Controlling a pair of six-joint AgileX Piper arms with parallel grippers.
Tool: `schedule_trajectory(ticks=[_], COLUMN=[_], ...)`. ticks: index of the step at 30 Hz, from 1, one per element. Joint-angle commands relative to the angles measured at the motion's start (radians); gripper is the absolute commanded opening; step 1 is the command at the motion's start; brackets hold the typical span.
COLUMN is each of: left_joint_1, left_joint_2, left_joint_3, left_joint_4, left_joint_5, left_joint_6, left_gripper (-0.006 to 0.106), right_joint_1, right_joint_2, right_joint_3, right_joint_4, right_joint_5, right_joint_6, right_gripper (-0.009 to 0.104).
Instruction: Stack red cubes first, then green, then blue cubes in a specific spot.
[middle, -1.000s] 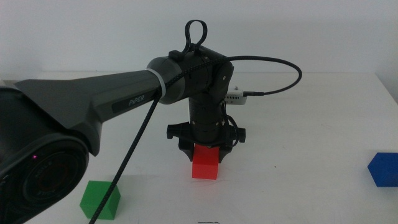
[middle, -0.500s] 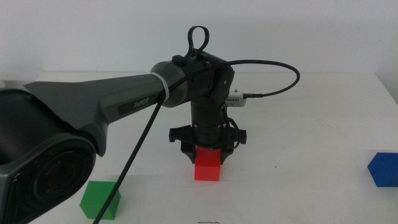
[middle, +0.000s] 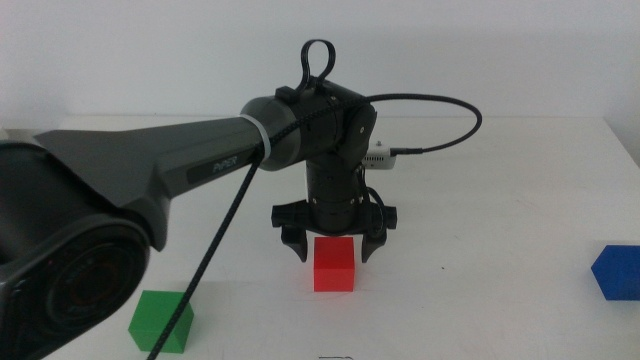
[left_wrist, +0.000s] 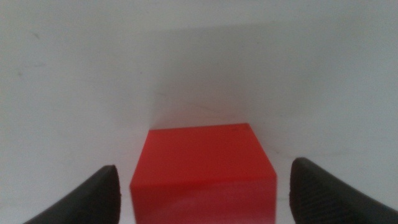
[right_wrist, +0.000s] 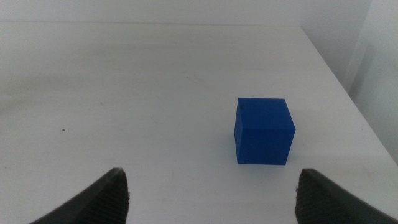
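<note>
The red cube (middle: 333, 265) rests on the white table near the middle. My left gripper (middle: 332, 245) hangs right over it, open, with a jaw standing clear on each side of the cube (left_wrist: 203, 171). The green cube (middle: 160, 320) lies at the front left, partly behind the arm's black cable. At the right edge sits the blue cube (middle: 615, 271); the right wrist view shows it (right_wrist: 263, 130) a short way ahead of my open right gripper (right_wrist: 211, 193), which holds nothing and is out of the middle view.
The left arm (middle: 150, 170) crosses the left half of the middle view, and its black cable (middle: 215, 250) hangs down toward the green cube. A small white connector (middle: 380, 157) lies behind the wrist. The table's right edge (right_wrist: 336, 68) runs close to the blue cube.
The left gripper has opened and let go of the red cube, which now stands on the table. The cube ended slightly right of its earlier place.
</note>
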Motion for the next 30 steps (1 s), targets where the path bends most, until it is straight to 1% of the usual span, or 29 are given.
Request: schedule_trajectory(ticks=[1,4,7,9,11,13,22,26,30], left_joint_1=[0.0,0.01,0.025,0.043,0.071,0.106,0.292,0.347,0.358], left_joint_2=[-0.1,-0.165,-0.247,-0.311,-0.376,-0.442,-0.762,-0.813,-0.81], left_joint_3=[-0.028,-0.028,-0.028,-0.013,0.014,0.079,0.517,0.613,0.656], left_joint_4=[0.006,0.017,0.045,0.067,0.08,0.075,0.072,0.03,0.028], left_joint_5=[0.002,0.068,0.198,0.193,0.193,0.193,0.189,0.155,0.1], left_joint_6=[-0.003,0.043,0.097,0.164,0.186,0.186,0.19,0.194,0.233], left_gripper=[0.094,0.094,0.094,0.094,0.094,0.094,0.094,0.094,0.094], right_joint_1=[-0.007,-0.007,-0.007,-0.007,-0.007,-0.007,-0.007,-0.007,-0.007], right_joint_2=[-0.022,-0.022,-0.022,-0.022,-0.022,-0.022,-0.022,-0.022,-0.022], right_joint_3=[-0.017,-0.017,-0.017,-0.017,-0.017,-0.017,-0.017,-0.017,-0.017], right_joint_4=[-0.012,-0.012,-0.012,-0.012,-0.012,-0.012,-0.012,-0.012,-0.012], right_joint_5=[-0.079,-0.079,-0.079,-0.079,-0.079,-0.079,-0.079,-0.079,-0.079], right_joint_6=[-0.005,-0.005,-0.005,-0.005,-0.005,-0.005,-0.005,-0.005,-0.005], right_gripper=[0.078,0.078,0.078,0.078,0.078,0.078,0.078,0.078,0.078])
